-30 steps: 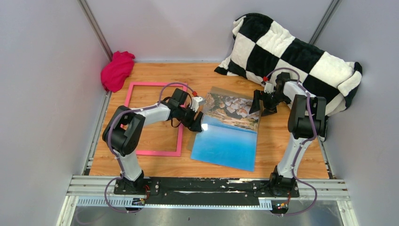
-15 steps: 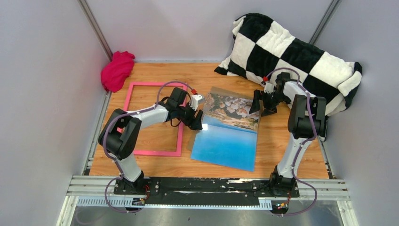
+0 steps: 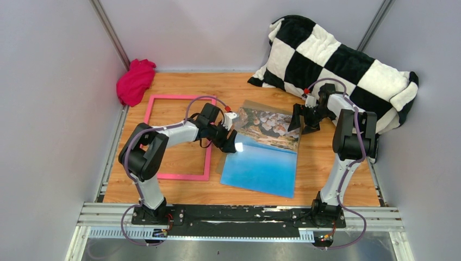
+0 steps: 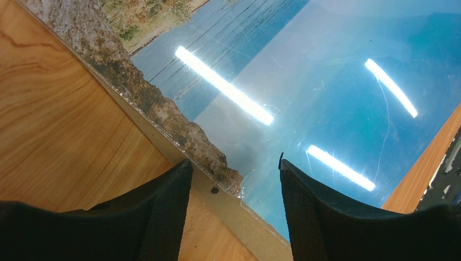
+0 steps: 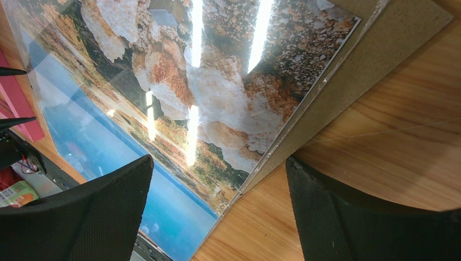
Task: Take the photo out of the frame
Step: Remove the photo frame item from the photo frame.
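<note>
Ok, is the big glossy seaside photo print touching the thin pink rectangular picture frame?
Apart. The top view shows the photo lying right of the frame, with a strip of bare wooden table between them.

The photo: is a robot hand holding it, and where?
No, nothing is held. The left gripper stands open over the photo's left edge, the right gripper open over its far right edge.

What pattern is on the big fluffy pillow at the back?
Black and white checks, like a chessboard. The pillow shows best in the top view.
</note>
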`<state>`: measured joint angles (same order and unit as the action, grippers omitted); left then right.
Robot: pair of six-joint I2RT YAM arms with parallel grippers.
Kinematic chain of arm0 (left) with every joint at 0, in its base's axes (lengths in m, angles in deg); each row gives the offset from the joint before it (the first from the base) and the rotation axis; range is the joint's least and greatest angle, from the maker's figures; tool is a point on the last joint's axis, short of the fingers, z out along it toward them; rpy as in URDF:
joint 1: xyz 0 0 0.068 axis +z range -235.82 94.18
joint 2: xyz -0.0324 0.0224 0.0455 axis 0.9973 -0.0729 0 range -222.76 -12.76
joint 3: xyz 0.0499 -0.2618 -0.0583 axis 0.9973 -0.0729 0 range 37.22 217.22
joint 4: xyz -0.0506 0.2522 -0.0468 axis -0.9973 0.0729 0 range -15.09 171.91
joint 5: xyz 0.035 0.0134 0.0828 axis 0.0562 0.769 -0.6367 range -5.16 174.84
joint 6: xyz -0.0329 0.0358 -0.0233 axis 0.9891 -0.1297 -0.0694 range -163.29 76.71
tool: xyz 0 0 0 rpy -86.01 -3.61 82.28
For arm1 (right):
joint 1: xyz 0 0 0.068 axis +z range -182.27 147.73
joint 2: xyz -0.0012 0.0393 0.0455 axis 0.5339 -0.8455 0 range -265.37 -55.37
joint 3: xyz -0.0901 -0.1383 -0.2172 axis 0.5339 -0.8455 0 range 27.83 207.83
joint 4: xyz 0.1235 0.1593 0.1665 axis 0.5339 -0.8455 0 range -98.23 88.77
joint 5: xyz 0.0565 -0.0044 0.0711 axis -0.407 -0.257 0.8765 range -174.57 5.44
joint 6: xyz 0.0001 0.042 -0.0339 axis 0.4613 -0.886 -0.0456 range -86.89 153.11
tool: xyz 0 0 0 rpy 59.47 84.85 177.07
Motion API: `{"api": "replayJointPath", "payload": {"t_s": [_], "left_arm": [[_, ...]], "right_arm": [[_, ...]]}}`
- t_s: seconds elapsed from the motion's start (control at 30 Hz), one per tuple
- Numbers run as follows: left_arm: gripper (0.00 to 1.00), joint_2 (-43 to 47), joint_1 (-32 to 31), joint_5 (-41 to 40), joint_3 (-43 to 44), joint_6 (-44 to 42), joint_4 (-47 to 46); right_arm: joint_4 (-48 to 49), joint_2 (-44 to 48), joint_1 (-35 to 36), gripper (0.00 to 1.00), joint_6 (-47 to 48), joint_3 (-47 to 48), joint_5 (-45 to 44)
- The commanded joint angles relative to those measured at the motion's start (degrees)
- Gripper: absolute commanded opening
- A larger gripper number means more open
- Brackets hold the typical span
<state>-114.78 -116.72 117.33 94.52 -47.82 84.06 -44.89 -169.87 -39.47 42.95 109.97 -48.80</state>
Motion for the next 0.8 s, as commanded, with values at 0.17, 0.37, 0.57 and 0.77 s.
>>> {"api": "replayJointPath", "payload": {"t_s": [0.17, 0.37, 0.57, 0.77], "left_arm": [[0.63, -2.59, -2.48, 0.49, 1.1, -1.23, 1.38], [0.64, -3.01, -4.39, 1.43, 1.52, -1.7, 1.75], [0.63, -4.49, -4.71, 0.91, 2.11, -1.62, 1.85], [0.64, -5.16, -4.72, -0.37, 3.07, -1.61, 2.1]], "right_arm": [[-0.98, -0.16, -0.44, 0.92, -0.27, -1.34, 1.91], [-1.25, -0.37, -0.44, 0.91, -0.18, -1.21, 2.44], [-2.48, -1.01, -0.75, 0.91, 0.0, -0.61, 3.09], [-4.15, -1.68, -1.92, 0.9, 0.5, 0.04, 5.6]]}}
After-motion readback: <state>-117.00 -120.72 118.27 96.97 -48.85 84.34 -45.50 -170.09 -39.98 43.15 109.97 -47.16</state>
